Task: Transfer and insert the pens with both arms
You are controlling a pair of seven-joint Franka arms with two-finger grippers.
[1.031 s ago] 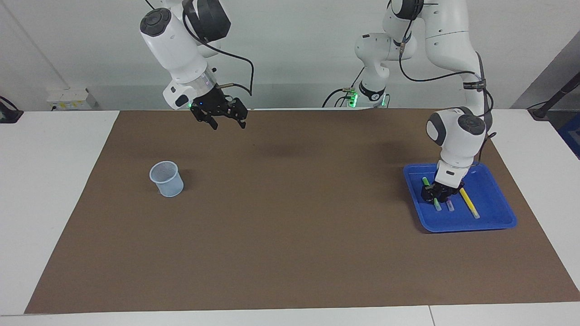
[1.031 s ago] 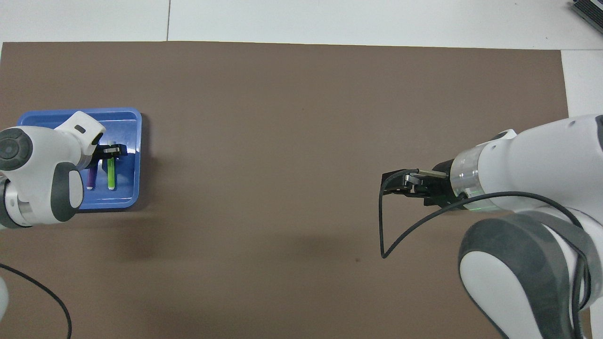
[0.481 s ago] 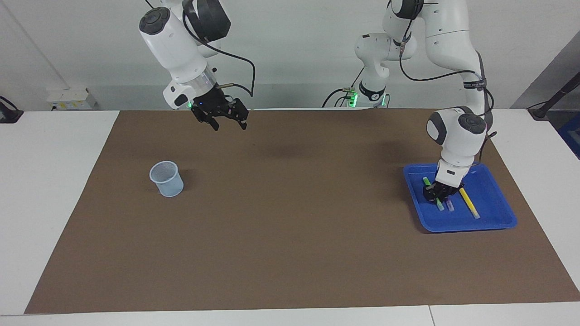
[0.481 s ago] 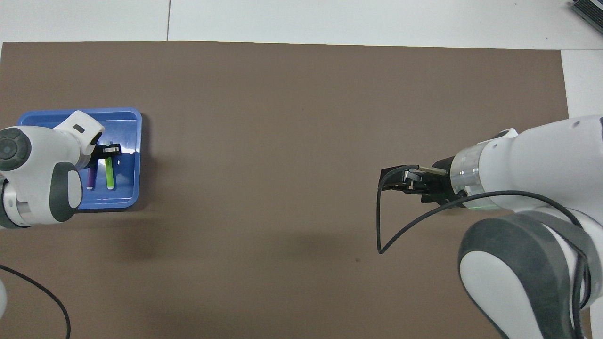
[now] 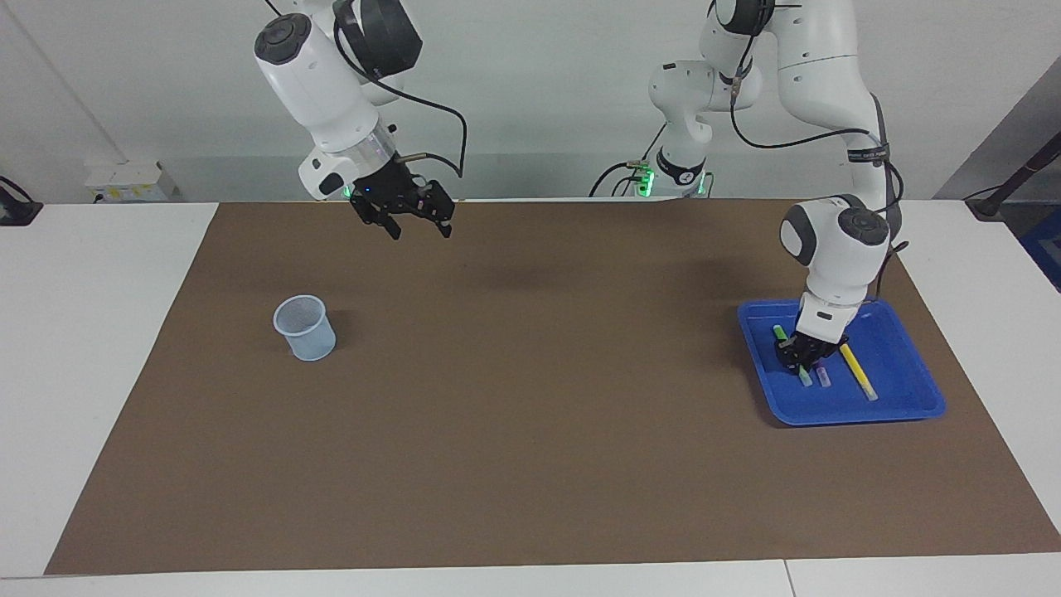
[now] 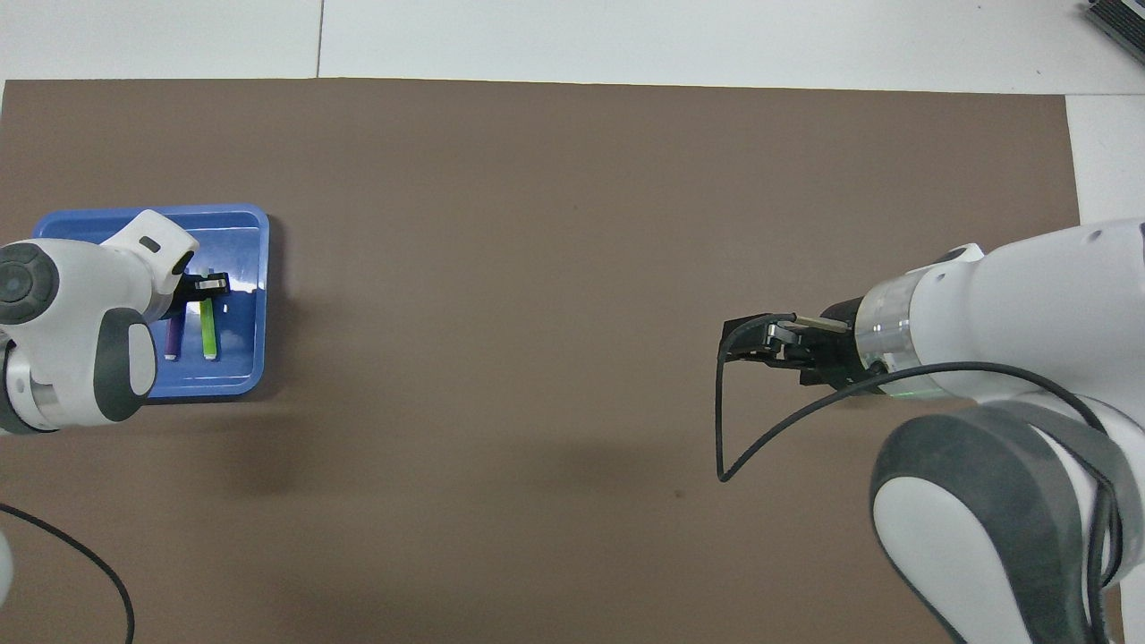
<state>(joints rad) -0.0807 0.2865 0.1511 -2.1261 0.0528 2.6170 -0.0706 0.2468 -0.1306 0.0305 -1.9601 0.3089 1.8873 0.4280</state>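
Left gripper (image 5: 801, 358) down in shallow blue plastic tray (image 5: 903, 408) at left arm's end, fingers pinched on slim green marker pen (image 5: 780, 333). Purple pen (image 5: 822, 376), yellow pen (image 5: 859, 372) lie beside it. Right gripper (image 5: 412, 220) waits, spread, empty. Translucent mesh cup (image 5: 305, 327) at right arm's end empty: no pen inserted yet.

The tabletop (image 5: 99, 332) is smooth, white and faintly sheeny, covered by a matt brown mat (image 5: 530, 431) that looks like paper or thin felt. The blue tray (image 5: 903, 406) is glossy plastic, catching bright highlights on its floor. The cup (image 5: 305, 327) seems to be pale, translucent plastic with a fine mesh texture. The arms (image 5: 829, 91) have smooth, satin white shells with silvery metal wrist rings. The green pen (image 6: 208, 329) looks like smooth plastic.
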